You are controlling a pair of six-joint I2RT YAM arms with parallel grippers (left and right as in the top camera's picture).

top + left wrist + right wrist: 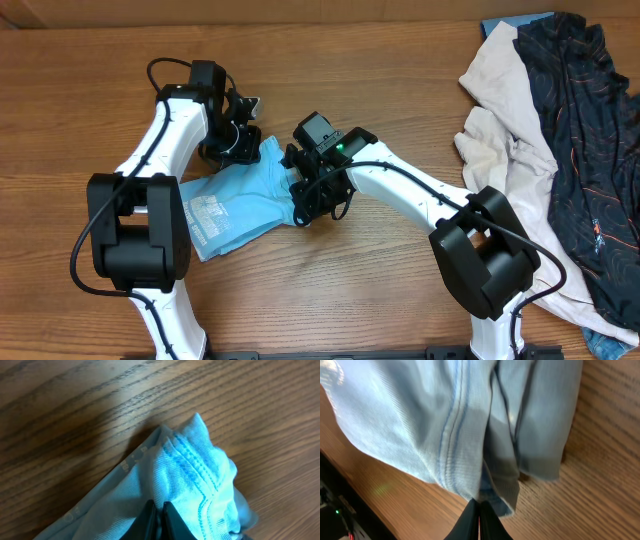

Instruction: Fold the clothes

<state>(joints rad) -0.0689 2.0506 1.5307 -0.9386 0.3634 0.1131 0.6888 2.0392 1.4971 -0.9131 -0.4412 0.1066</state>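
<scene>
— What have your claws got?

— My left claw (160, 519) is pinched tight on a bunched, stitched edge of the light blue T-shirt (235, 210). My right claw (479, 521) is clamped just as narrow on another seamed edge of the same shirt, with cloth draping over its tips.

— Which way does the shirt lie from there?

— It's on the bench (380, 90), between my two arms. My left claw has the far corner and my right claw the corner to its right. The body, with its white lettering (207, 215), slants back from them toward the base of my left arm. I judge the next fold must follow that slant, and my left arm is nearer the free end.

— The other clothes?

— The cream shirt (495, 90) and the black garment (585, 130) lie heaped well apart, at my far right.
</scene>
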